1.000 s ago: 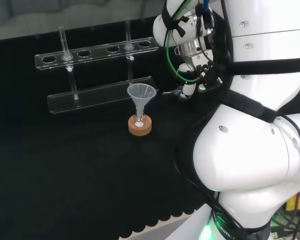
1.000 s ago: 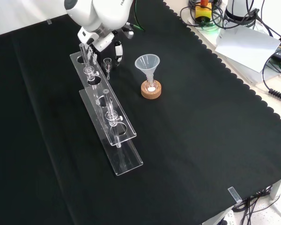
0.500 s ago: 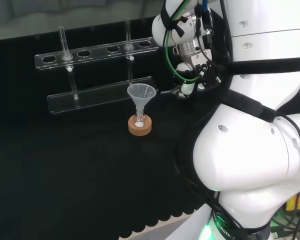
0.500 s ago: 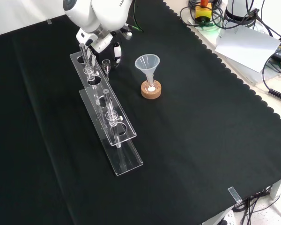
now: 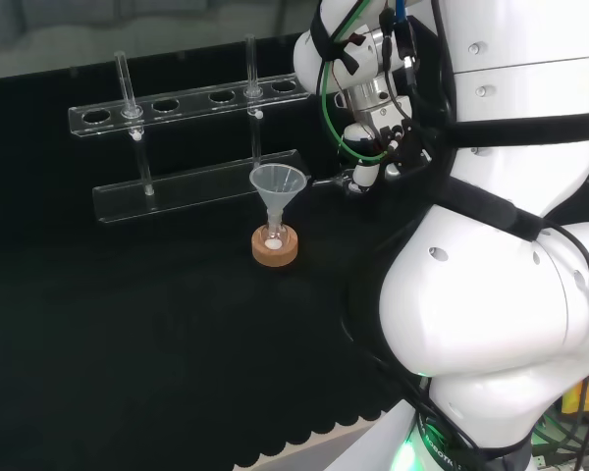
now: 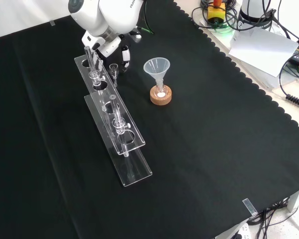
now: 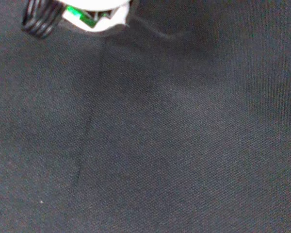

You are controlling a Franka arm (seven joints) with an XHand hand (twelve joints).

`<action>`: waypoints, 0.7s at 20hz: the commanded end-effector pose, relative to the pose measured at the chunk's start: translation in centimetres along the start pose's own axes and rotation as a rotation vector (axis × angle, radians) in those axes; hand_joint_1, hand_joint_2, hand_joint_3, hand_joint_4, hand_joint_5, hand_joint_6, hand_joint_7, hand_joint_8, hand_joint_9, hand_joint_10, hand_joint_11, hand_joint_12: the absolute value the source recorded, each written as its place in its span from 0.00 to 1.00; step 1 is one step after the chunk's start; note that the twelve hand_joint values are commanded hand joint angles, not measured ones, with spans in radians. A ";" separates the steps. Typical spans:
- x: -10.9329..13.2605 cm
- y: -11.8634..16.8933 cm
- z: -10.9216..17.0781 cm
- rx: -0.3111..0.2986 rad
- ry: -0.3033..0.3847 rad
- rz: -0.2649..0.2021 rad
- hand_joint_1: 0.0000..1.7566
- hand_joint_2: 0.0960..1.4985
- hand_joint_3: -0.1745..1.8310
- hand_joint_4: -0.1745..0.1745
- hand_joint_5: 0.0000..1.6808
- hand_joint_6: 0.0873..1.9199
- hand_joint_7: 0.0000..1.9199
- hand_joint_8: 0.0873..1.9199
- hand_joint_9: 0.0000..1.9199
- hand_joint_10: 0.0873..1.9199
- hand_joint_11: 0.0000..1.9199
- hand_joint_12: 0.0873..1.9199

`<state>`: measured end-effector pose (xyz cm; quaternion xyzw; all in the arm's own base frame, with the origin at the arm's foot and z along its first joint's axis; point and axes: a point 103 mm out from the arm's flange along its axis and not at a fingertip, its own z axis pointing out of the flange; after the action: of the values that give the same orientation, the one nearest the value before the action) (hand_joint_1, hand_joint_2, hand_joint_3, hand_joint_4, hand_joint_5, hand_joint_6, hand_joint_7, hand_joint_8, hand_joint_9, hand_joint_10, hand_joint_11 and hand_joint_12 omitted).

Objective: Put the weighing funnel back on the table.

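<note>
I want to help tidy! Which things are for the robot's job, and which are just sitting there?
For the job: hand, weighing funnel next to it, black cloth.
Just sitting there: big funnel, small flask, cork ring, clear rack.

A: The cloth?
B: Plain black, scalloped along its right edge.
A: The ring?
B: Tan cork. Arm white with black straps; hand black and white; weighing funnel clear.
</note>
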<state>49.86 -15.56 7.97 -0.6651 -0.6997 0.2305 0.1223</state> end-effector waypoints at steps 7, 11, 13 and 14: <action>-0.2 -0.1 0.4 0.007 -0.023 0.014 0.60 0.46 0.42 1.00 0.64 0.50 0.21 0.31 0.38 0.25 0.20 0.67; -0.2 -0.1 0.7 0.014 -0.026 0.023 0.60 0.48 0.39 1.00 0.63 0.50 0.20 0.31 0.37 0.26 0.19 0.67; -0.1 -0.1 0.8 0.030 -0.023 0.027 0.59 0.53 0.34 1.00 0.62 0.50 0.17 0.32 0.35 0.27 0.18 0.68; 0.0 -0.1 0.8 0.031 -0.021 0.025 0.59 0.56 0.29 1.00 0.61 0.51 0.15 0.33 0.33 0.28 0.17 0.68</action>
<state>49.45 -15.82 7.45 -0.6686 -0.6923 0.2452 0.1164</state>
